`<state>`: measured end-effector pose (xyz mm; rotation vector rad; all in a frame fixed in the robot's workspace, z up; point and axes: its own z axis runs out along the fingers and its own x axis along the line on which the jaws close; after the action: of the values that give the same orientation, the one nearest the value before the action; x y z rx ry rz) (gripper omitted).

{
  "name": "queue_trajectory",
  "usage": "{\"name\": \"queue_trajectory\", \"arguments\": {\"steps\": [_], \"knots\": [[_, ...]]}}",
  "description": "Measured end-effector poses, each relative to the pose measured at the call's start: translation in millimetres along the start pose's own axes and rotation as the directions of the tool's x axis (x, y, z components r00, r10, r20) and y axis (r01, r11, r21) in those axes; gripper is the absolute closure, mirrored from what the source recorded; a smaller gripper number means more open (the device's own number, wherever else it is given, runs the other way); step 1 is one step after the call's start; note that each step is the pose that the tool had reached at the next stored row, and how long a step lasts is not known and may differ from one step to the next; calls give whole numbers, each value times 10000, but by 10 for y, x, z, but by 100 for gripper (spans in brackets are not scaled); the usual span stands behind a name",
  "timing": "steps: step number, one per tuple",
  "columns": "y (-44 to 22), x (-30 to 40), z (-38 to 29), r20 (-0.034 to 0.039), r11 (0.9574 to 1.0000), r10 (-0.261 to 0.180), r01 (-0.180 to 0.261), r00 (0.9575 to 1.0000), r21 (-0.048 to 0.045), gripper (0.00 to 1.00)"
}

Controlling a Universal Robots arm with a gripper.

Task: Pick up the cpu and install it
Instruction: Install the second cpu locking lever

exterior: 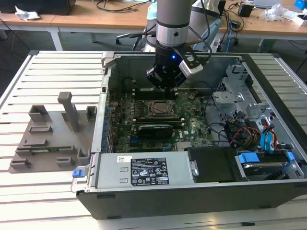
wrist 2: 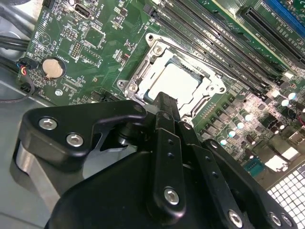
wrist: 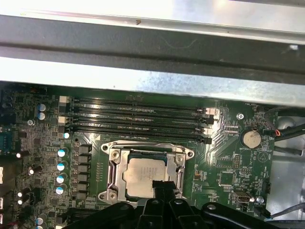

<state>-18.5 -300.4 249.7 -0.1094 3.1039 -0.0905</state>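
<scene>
**Over the socket, cpu seated below me**

I'm hanging inside the open computer case [exterior: 268, 158], my pincer [exterior: 163, 85] poised above the motherboard [exterior: 124, 134]; in the exterior view I sit just above the far edge of the socket frame [exterior: 158, 109], near the middle of the board; the cpu [wrist: 145, 177] lies flat inside that frame, silvery top up, framed by the metal bracket in both wrist views; in the second wrist view the same chip [wrist 2: 178, 81] shows pale and square just beyond my fingertip [wrist 2: 164, 102]; my fingers read as one narrow dark tip there, drawn together, with nothing gripped between them; the tip overlaps the chip's near edge, though whether it touches I cannot tell; the memory slots [wrist: 138, 119] run in dark parallel rows beside the socket; a round coin battery [wrist: 250, 139] sits off to one side on the board; on the slatted table [exterior: 43, 72] at the exterior view's left stands a grey fixture tray [exterior: 53, 139], right beside the case.
</scene>
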Motion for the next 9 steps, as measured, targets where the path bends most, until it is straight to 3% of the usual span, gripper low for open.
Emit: {"name": "queue_trajectory", "arguments": {"steps": [5, 7, 9], "knots": [[-19, 1, 0, 0, 10000, 0, 0, 10000, 1, 89], [-50, 4, 3, 0, 10000, 0, 0, 10000, -1, 89], [-125, 12, 9, 1, 10000, 0, 0, 10000, -18, 89]]}}
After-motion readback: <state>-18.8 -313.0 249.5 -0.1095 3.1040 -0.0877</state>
